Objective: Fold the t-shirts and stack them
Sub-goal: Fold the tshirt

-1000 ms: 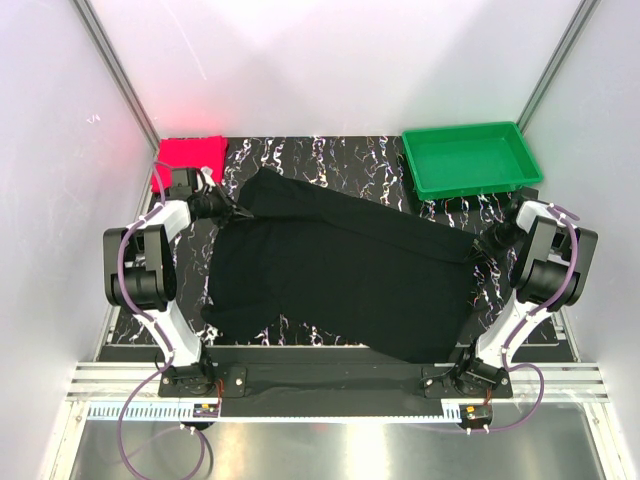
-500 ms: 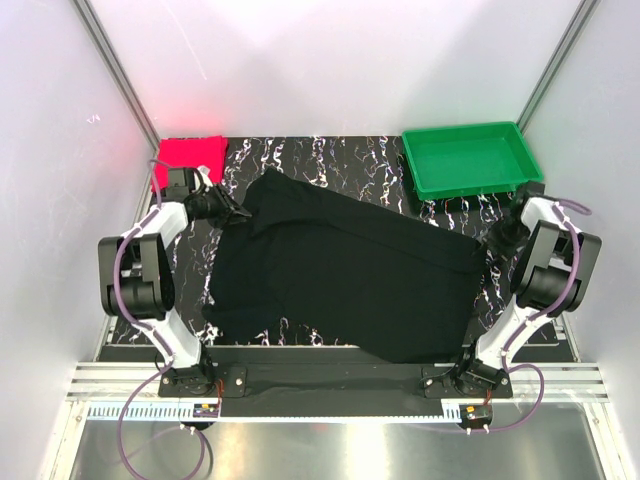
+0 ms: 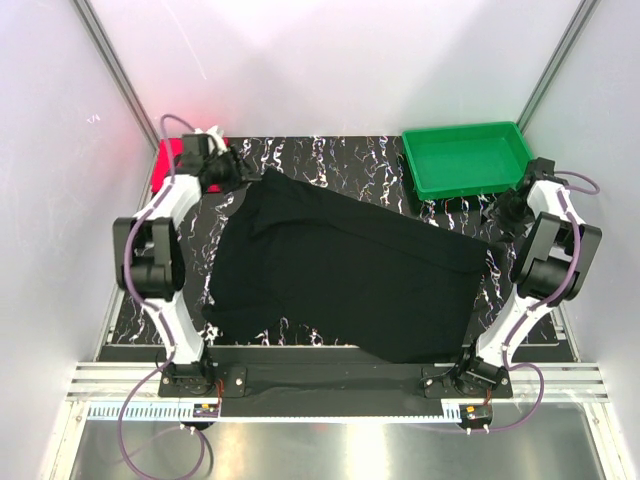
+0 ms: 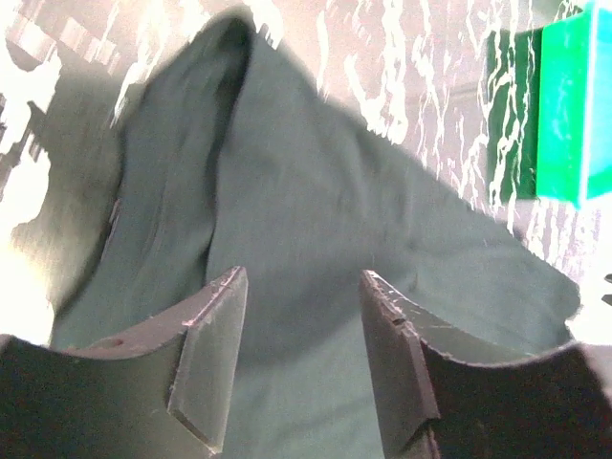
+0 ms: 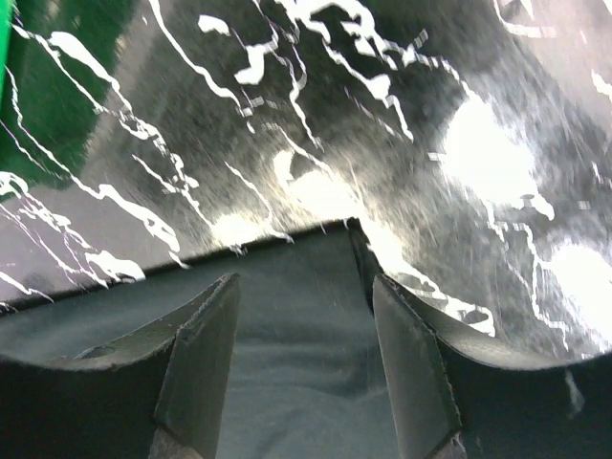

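The black t-shirt lies spread across the middle of the marbled table, its top edge folded over along a diagonal. My left gripper hovers open just off the shirt's far left corner. In the left wrist view its fingers stand apart above the black cloth, holding nothing. My right gripper is open beside the shirt's far right corner. In the right wrist view that corner lies flat below the open gripper. The red t-shirt sits folded at the back left, mostly hidden by the left arm.
A green plastic tray stands at the back right, close to the right wrist, and also shows at the right edge of the left wrist view as the tray. White walls with metal frame posts close in the table on both sides.
Both grippers have opened and let go of the black t-shirt's far corners, then lifted back toward the far side. The shirt has settled flat on the table.
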Available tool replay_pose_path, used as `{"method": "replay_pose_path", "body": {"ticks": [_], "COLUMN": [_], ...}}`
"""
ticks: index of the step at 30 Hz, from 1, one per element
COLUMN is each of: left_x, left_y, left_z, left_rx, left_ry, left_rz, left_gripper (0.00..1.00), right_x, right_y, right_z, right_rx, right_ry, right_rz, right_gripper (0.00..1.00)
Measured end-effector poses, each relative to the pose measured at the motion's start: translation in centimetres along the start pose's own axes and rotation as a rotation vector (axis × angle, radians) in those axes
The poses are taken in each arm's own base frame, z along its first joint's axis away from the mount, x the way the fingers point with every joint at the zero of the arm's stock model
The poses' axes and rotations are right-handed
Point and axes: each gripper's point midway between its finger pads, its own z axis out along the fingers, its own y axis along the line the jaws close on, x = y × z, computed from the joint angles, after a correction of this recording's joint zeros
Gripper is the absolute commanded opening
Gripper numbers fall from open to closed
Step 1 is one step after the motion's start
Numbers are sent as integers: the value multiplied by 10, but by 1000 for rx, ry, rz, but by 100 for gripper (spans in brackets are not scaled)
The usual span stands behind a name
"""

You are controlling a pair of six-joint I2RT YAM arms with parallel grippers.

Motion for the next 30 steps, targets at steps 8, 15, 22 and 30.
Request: {"method": "replay_pose_path", "body": {"ticks": [8,15,22,30], "left_x": [-28,-36,-37,-36], "left_y": [-1,18,23,28], "left_z": [83,115,132,152], "left_rx": [2,-13,4,31], "left_ry": [-36,-58,-85,-107], "left_rz": [82,20,-74,-174], "left_gripper": [49,50,47,40], "right_x": [-6,-5,-4,1], "right_y": [2,0,-3,-5], "right_z": [8,14,25,34], "right_rx": [-2,2,11,14], "right_ry": [7,20,42,69], "right_rz": [-38,-69,-89,-106], "right_gripper": [65,67,68,66]}}
